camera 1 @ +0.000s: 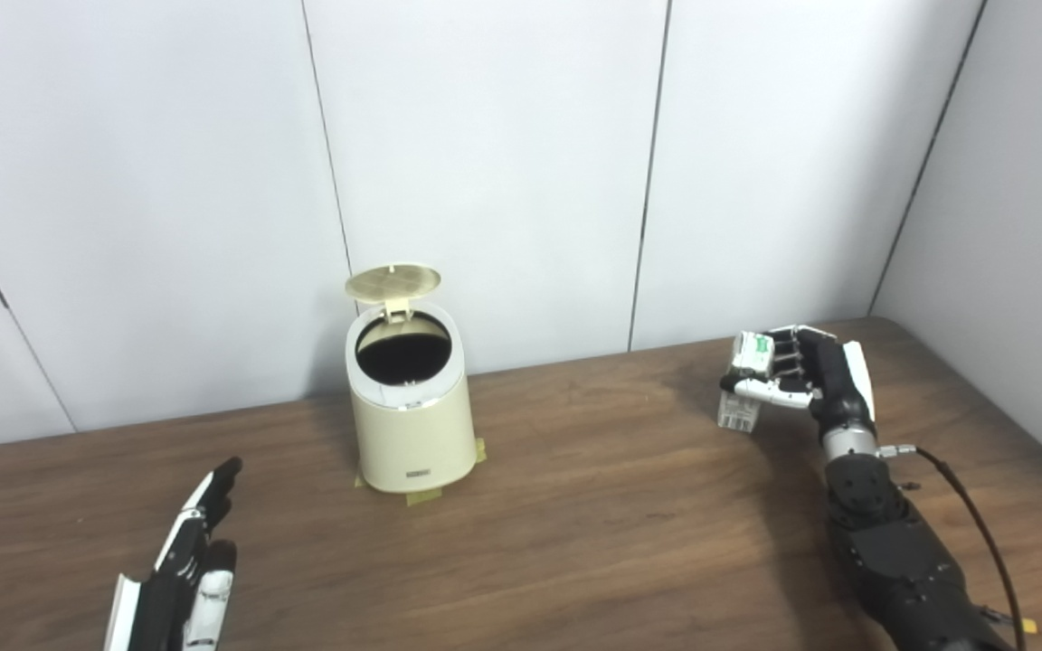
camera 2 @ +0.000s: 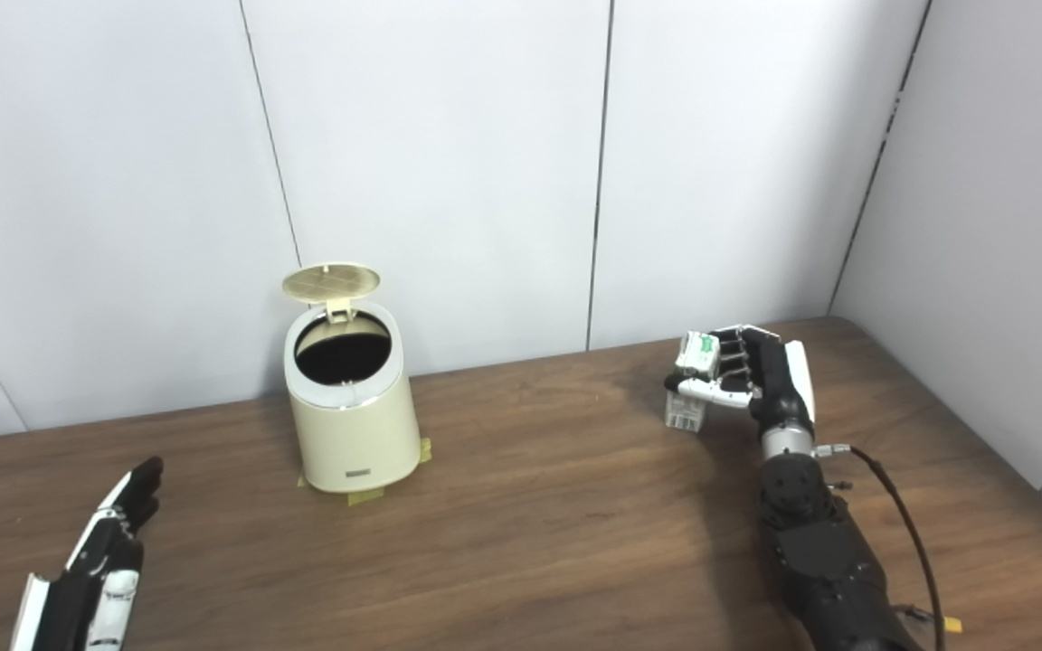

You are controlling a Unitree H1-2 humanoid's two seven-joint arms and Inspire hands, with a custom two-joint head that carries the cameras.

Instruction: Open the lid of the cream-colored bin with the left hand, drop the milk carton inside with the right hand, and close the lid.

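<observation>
The cream-colored bin (camera 1: 411, 418) stands on the wooden table near the back wall, left of centre. Its round lid (camera 1: 393, 282) is tipped up and open, and the dark inside shows. My right hand (camera 1: 801, 375) is at the right side of the table, shut on the small white and green milk carton (camera 1: 745, 384), which stands upright at table level. My left hand (camera 1: 186, 565) is open and empty at the lower left, well above the table, well short of the bin. The carton is also in the right eye view (camera 2: 691, 384).
The brown wooden table (camera 1: 575, 506) runs across the view. White wall panels stand right behind the bin, and a side wall closes the right. Yellow tape pieces (camera 1: 421, 495) sit under the bin's base. A cable (camera 1: 973, 515) hangs by my right forearm.
</observation>
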